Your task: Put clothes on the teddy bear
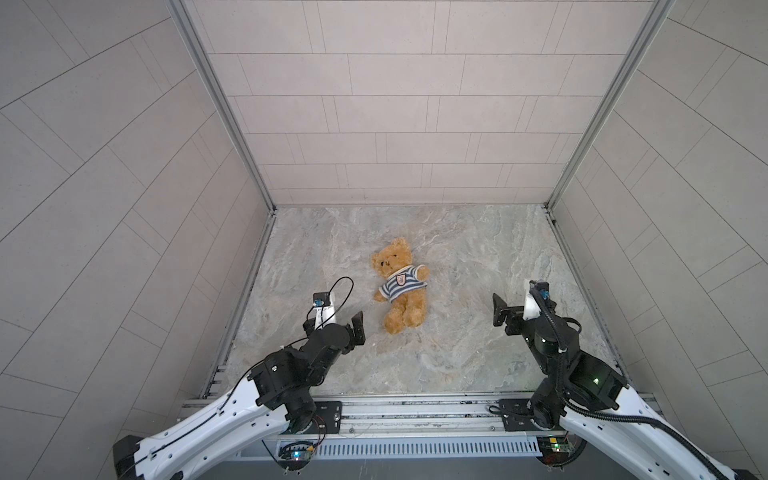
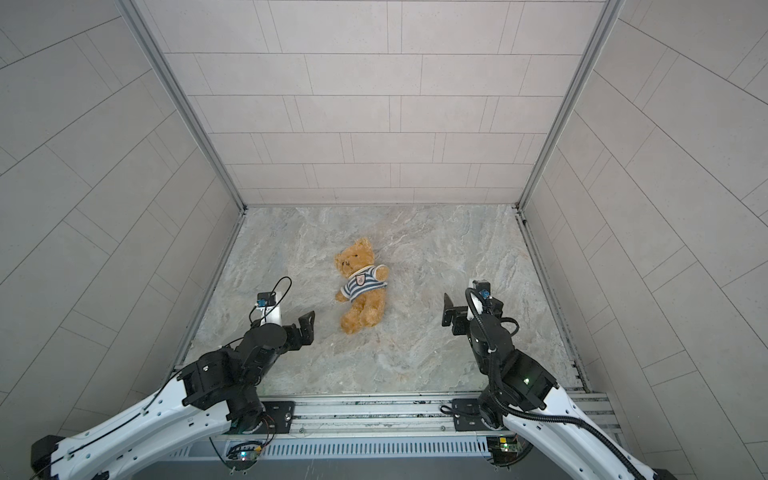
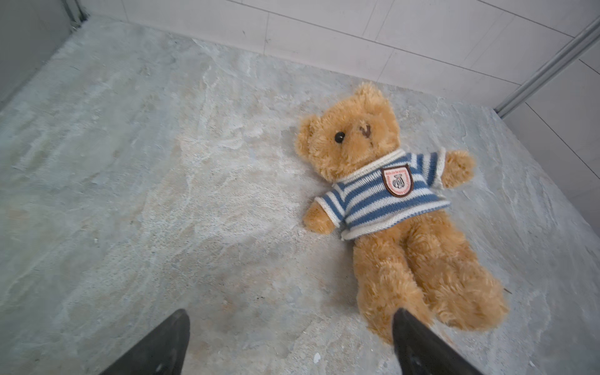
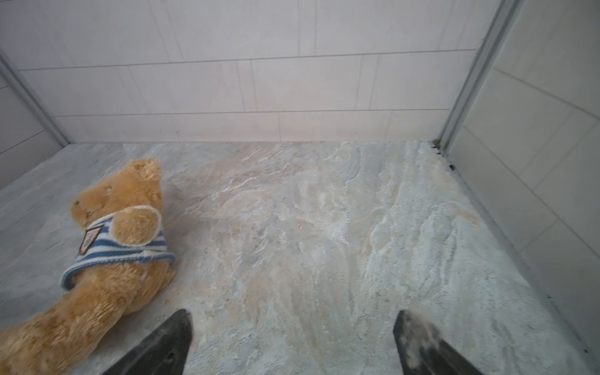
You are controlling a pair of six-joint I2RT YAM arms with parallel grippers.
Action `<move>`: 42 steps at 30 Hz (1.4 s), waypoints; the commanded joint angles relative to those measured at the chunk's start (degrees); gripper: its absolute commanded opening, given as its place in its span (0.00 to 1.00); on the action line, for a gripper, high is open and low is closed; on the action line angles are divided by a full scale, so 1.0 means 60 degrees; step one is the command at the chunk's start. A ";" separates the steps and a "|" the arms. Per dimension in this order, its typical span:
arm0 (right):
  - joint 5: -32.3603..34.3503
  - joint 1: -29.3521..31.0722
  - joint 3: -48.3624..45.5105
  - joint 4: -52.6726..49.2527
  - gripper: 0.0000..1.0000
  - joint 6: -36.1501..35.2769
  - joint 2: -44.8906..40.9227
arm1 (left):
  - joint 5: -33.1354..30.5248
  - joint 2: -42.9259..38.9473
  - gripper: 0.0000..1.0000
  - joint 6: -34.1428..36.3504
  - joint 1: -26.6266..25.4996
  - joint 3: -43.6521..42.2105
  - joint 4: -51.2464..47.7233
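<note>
Our left pincer (image 3: 290, 311) gapes wide and empty, one finger just beside the teddy bear's (image 1: 405, 309) feet. Our right pincer (image 4: 293, 311), equally wide and empty, hangs well apart on the bear's far side. The bear lies face-up on the tabletop (image 1: 457, 257), wearing a striped shirt (image 3: 380, 201).

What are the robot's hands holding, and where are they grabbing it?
Nothing. The left gripper and right gripper are open and empty, apart from the teddy bear.

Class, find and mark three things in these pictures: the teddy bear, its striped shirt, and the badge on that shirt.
teddy bear (image 3: 383, 259), left wrist view, on an upper leg below the hem.
striped shirt (image 3: 363, 203), left wrist view, on the chest stripes.
badge (image 3: 396, 180), left wrist view, on its middle.
</note>
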 commanded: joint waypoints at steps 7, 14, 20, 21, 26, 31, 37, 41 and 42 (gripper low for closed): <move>0.0835 -0.1136 -0.0866 0.0039 0.99 -0.2046 -0.1382 | -0.3719 0.0064 1.00 0.1924 0.0121 0.0215 0.0207; -0.0300 -0.2086 -0.1560 0.0824 0.99 -0.3213 -0.1744 | -0.4469 0.0113 1.00 0.4133 0.1080 -0.0509 0.2521; -0.0771 -0.2810 -0.2066 0.1392 0.99 -0.3259 -0.1227 | -0.3178 0.0747 1.00 0.4770 0.3098 -0.1090 0.4079; -0.0792 -0.2874 -0.2160 0.1518 0.99 -0.3262 -0.1209 | -0.3004 0.0877 1.00 0.4747 0.3428 -0.1219 0.4293; -0.0791 -0.3223 -0.2764 0.2183 0.99 -0.3136 -0.1247 | -0.2808 0.1837 1.00 0.4594 0.4556 -0.1469 0.5030; -0.1458 -0.3878 -0.3065 0.2446 0.99 -0.3130 -0.1244 | -0.3065 0.2588 1.00 0.4693 0.4710 -0.1752 0.5623; -0.1776 -0.4478 -0.3367 0.2912 0.99 -0.3129 -0.1217 | -0.2739 0.2805 1.00 0.5182 0.4715 -0.2874 0.8145; -0.2045 -0.4938 -0.3655 0.3618 0.99 -0.3022 -0.0859 | -0.2501 0.3119 1.00 0.5528 0.4742 -0.2850 0.8672; -0.2169 -0.5052 -0.3659 0.3758 0.99 -0.3017 -0.0689 | -0.2466 0.3185 1.00 0.5567 0.4801 -0.2842 0.8757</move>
